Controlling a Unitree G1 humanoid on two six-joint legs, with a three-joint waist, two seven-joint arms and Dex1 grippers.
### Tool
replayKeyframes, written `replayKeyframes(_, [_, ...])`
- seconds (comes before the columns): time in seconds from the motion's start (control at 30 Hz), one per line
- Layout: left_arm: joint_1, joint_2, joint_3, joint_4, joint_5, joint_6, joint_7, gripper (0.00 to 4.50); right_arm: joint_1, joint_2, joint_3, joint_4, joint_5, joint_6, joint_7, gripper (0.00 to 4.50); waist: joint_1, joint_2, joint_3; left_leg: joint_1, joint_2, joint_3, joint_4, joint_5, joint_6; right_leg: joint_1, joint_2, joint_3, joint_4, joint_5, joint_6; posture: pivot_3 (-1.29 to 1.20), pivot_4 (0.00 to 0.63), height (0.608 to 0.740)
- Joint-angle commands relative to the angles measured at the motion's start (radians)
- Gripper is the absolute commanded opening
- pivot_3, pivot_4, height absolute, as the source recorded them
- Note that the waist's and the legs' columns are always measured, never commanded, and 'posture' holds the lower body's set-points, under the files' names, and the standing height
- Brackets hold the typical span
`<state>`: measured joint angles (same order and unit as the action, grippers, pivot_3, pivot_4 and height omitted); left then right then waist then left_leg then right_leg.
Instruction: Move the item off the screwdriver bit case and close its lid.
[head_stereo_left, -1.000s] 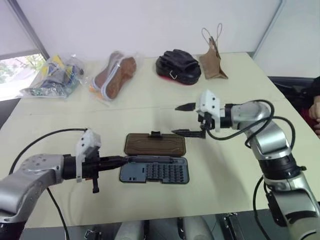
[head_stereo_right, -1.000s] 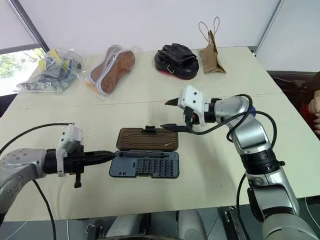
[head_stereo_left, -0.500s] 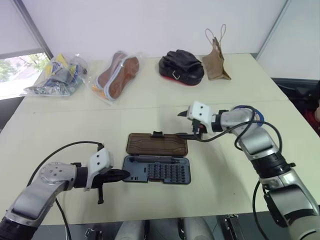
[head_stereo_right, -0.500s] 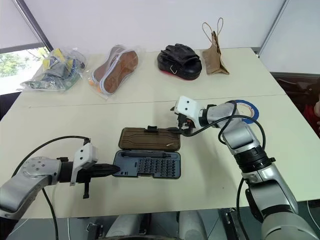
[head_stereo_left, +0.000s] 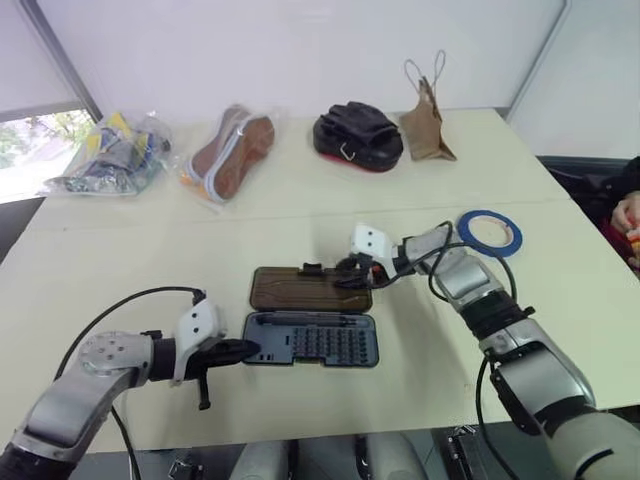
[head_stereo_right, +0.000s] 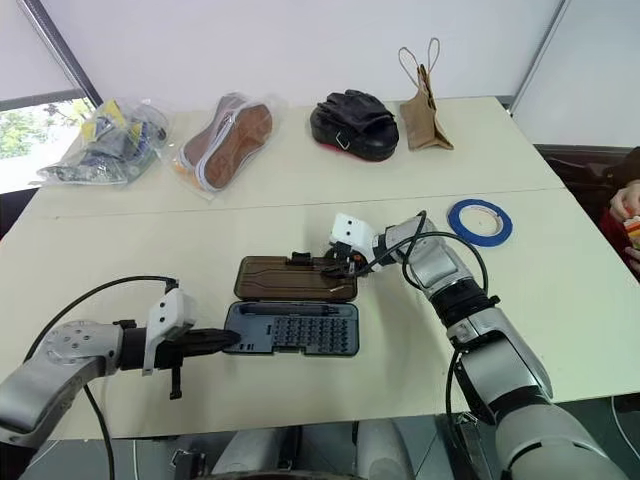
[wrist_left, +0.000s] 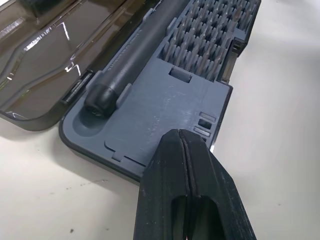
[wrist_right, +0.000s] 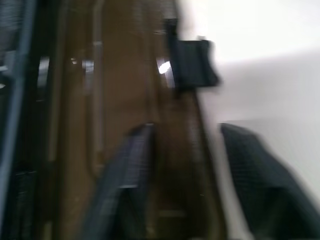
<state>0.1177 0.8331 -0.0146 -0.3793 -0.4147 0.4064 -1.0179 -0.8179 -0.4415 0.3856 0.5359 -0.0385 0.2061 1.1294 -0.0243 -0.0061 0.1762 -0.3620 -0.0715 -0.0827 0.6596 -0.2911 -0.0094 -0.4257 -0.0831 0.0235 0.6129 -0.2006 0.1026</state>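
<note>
Pale cream tabletop (head_stereo_left: 120, 260) lies bare around the flat grey-blue plastic screwdriver bit case (head_stereo_left: 312, 341), long axis left-right, its smoky brown translucent lid (head_stereo_left: 305, 289) flat open behind. Thin blue tape ring (head_stereo_left: 489, 232) rests well apart, toward the right edge. Left gripper (wrist_left: 186, 155) is clenched at the tray's left end. Right gripper (wrist_right: 185, 150) straddles the lid's far edge, fingers apart.

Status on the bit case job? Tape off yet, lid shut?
Done: blue tape ring lies on the table, off the bit case. In hand: right gripper straddles the far edge of the open lid near its latch tab; left gripper, shut, presses the tray's end. Left: swing the lid shut.
</note>
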Motion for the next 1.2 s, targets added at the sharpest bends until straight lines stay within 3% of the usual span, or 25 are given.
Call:
replayKeyframes(0.03, [0.029, -0.005, -0.004, -0.003, -0.003, 0.032, 0.013, 0.0, -0.002, 0.011, 0.032, 0.051, -0.042, -0.037, 0.02, 0.1, 0.0, -0.001, -0.001, 0.001, 0.0, 0.0, -0.001, 0.0, 0.0, 0.001, 0.0, 0.0, 0.0, 0.0, 0.0, 0.0, 0.15, 0.74])
replayKeyframes(0.13, [0.032, -0.008, -0.002, -0.006, -0.008, 0.036, 0.018, 0.0, -0.006, 0.021, 0.031, 0.078, -0.052, -0.062, 0.03, 0.1, 0.0, -0.003, -0.002, 0.006, 0.0, 0.0, -0.006, 0.0, 0.0, 0.004, 0.0, 0.0, 0.0, -0.001, -0.001, 0.0, 0.15, 0.74])
replayKeyframes(0.37, [0.042, -0.027, -0.005, -0.014, -0.017, 0.047, 0.028, 0.0, -0.041, 0.027, -0.01, 0.082, -0.101, -0.23, -0.101, 0.1, -0.021, -0.005, -0.004, 0.008, 0.001, 0.0, -0.008, 0.0, 0.0, 0.003, 0.001, 0.001, 0.0, -0.001, -0.001, 0.0, 0.15, 0.74])
replayKeyframes(0.53, [0.054, -0.035, 0.004, -0.022, -0.032, 0.055, 0.037, 0.0, -0.009, -0.05, -0.081, -0.13, -0.076, -0.247, -0.112, 0.1, -0.017, -0.003, -0.003, 0.005, 0.001, 0.0, -0.008, 0.001, -0.001, 0.0, 0.001, 0.001, 0.001, 0.0, 0.0, 0.0, 0.15, 0.74])
replayKeyframes(0.73, [0.025, -0.06, 0.032, -0.045, -0.103, 0.1, 0.055, 0.0, 0.087, -0.109, -0.127, -0.417, -0.015, -0.12, -0.09, 0.1, 0.003, -0.003, -0.001, 0.004, 0.0, -0.001, -0.008, 0.001, -0.001, 0.0, 0.0, 0.001, -0.001, 0.0, 0.0, 0.0, 0.15, 0.74])
replayKeyframes(0.93, [-0.094, -0.112, 0.188, -0.135, -0.46, 0.328, 0.134, 0.0, 0.129, -0.106, -0.115, -0.478, -0.018, -0.083, -0.106, 0.1, 0.007, -0.006, 0.001, 0.002, 0.001, -0.001, -0.008, 0.001, -0.001, -0.001, 0.0, 0.0, -0.001, 0.0, 0.0, 0.0, 0.15, 0.74])
replayKeyframes(1.07, [-0.284, -0.148, 0.328, -0.082, -0.714, 0.405, 0.29, 0.0, 0.133, -0.101, -0.107, -0.462, -0.026, -0.094, -0.118, 0.1, 0.007, -0.007, 0.003, 0.002, 0.0, -0.001, -0.008, 0.001, -0.001, -0.002, 0.0, 0.0, -0.001, 0.0, 0.001, 0.0, 0.15, 0.74])
replayKeyframes(1.2, [-0.437, -0.173, 0.374, 0.139, -0.548, 0.3, 0.424, 0.0, 0.123, -0.098, -0.103, -0.44, -0.032, -0.104, -0.124, 0.1, 0.004, -0.008, 0.003, 0.002, 0.0, -0.001, -0.008, 0.001, -0.002, -0.001, 0.001, 0.0, -0.001, 0.001, 0.001, 0.0, 0.15, 0.74])
